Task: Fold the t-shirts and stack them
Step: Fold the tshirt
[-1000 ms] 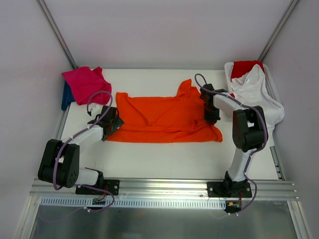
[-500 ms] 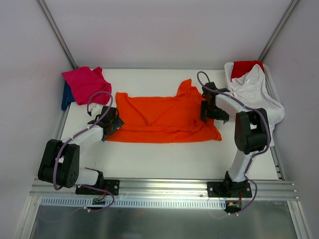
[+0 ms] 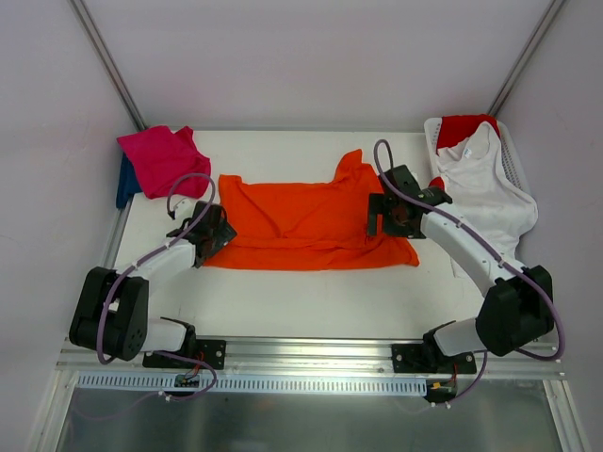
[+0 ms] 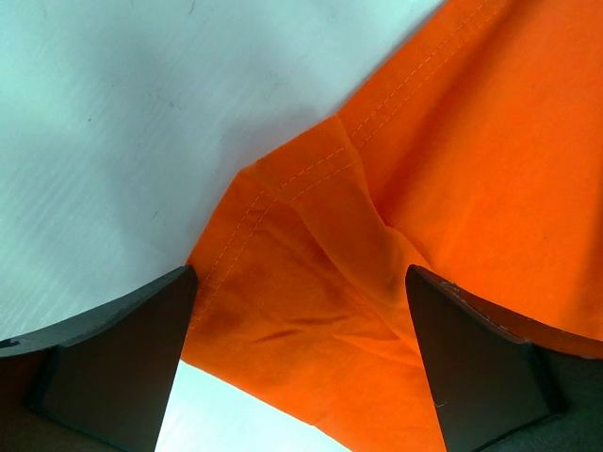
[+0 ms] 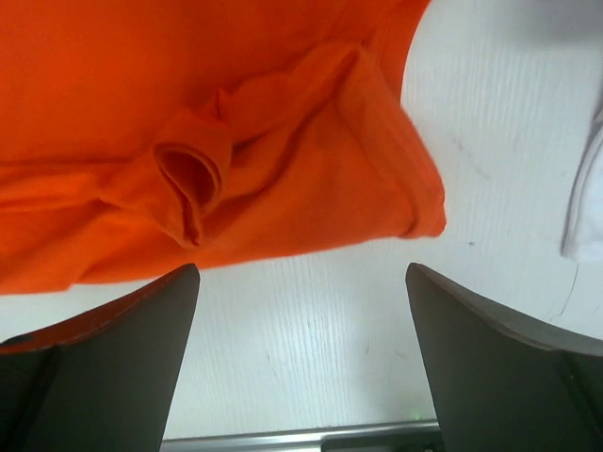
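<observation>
The bright orange t-shirt (image 3: 301, 221) lies spread flat across the middle of the table. My left gripper (image 3: 215, 235) is low at its left hem, open, and a hem corner (image 4: 311, 282) lies between the fingers (image 4: 122, 358), not pinched. My right gripper (image 3: 382, 218) hovers over the shirt's right side, open and holding nothing. In the right wrist view the rumpled orange sleeve (image 5: 283, 151) sits above the gap and bare table lies between the fingers (image 5: 490, 358). A magenta-pink t-shirt (image 3: 160, 155) lies on a dark blue one (image 3: 124, 184) at the far left.
A white basket (image 3: 515, 160) at the far right holds a white t-shirt (image 3: 485, 184) that spills over its rim, and a red one (image 3: 466, 127). The white shirt's edge (image 5: 589, 207) shows beside the right gripper. A metal rail (image 3: 311, 356) runs along the near edge.
The right gripper opened and let go of the orange shirt's right side. Its arm swung so the elbow sits out to the near right. The left arm barely moved.
</observation>
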Action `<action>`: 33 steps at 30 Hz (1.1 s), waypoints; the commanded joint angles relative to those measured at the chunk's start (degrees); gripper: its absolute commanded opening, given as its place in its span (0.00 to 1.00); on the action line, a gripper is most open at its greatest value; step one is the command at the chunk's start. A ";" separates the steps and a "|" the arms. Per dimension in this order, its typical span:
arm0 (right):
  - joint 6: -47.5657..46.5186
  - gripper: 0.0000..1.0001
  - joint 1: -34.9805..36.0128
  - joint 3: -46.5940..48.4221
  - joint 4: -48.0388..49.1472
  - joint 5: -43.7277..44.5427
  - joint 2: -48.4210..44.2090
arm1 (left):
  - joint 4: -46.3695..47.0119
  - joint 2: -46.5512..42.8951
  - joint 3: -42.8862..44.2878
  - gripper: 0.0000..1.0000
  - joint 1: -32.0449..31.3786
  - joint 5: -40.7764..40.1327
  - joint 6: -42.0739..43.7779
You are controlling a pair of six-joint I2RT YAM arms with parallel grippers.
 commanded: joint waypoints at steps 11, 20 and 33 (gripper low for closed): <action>4.54 0.04 1.07 -11.57 1.42 -1.31 -2.38 | -0.30 -3.93 -2.90 0.94 -0.38 1.17 0.18; 3.22 0.01 1.07 -6.21 4.50 -1.93 7.10 | -0.39 -7.09 -4.65 0.94 -0.37 0.30 0.88; 0.50 0.01 0.98 8.55 5.74 -2.63 23.28 | -0.56 -7.80 -5.45 0.94 -0.38 -0.23 1.50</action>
